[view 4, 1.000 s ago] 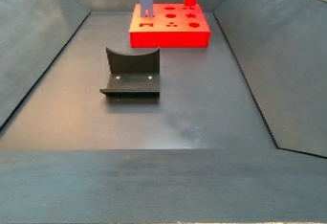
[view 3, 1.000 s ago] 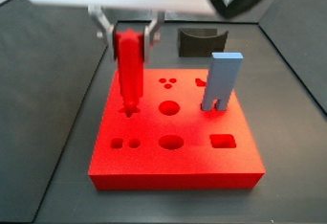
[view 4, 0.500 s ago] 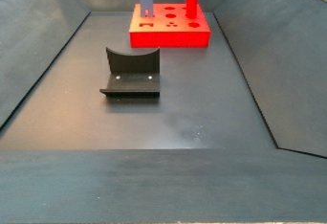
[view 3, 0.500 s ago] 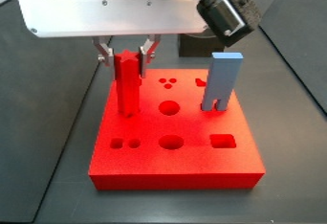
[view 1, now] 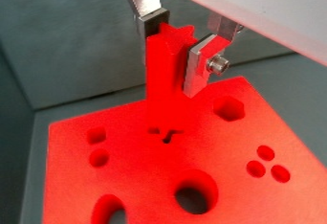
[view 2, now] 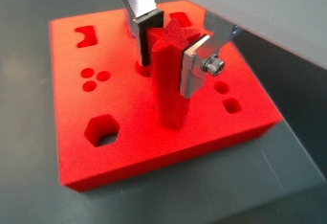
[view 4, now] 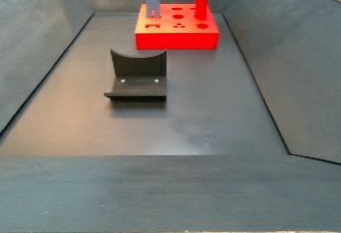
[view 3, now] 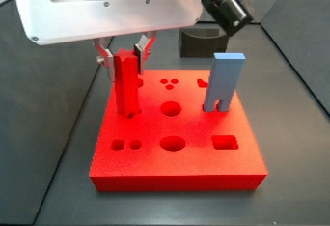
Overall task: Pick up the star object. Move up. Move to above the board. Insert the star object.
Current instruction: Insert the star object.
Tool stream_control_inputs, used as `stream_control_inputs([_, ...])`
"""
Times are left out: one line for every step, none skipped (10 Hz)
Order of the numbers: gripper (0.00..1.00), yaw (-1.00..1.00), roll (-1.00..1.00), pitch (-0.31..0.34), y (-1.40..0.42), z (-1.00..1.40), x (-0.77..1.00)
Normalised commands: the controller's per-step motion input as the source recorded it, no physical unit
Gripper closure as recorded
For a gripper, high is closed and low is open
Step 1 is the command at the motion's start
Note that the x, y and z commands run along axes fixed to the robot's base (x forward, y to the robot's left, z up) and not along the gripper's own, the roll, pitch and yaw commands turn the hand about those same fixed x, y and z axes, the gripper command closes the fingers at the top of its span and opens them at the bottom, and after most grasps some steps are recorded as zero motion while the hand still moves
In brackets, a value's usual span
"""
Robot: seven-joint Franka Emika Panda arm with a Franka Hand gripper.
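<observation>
Red star object (view 3: 126, 83) stands upright between my gripper (view 3: 123, 58) fingers, which clamp its top, lower end on the board (view 3: 180, 157) at upper left.

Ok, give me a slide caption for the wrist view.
Gripper holds the star object upright, its base on the board.

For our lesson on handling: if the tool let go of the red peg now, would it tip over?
Probably yes: the peg seems only to rest on the board, so no hole steadies it. It looks rigid. The tool grips its top, plates on both sides.
</observation>
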Motion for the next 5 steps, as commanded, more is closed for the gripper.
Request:
stream_control_inputs([1.0, 0.49, 0.0, 0.026, 0.09, 0.0, 0.11])
stream_control_inputs([1.0, 0.0, -0.02, -0.02, -0.03, -0.02, 0.0])
stream_control_inputs([1.0, 0.0, -0.04, -0.11, -0.06, -0.18, 0.04])
stream_control_inputs([1.0, 0.0, 0.0, -0.01, 0.0, -0.02, 0.0])
stream_control_inputs([1.0, 0.0, 0.04, 0.0, -0.01, -0.13, 0.0])
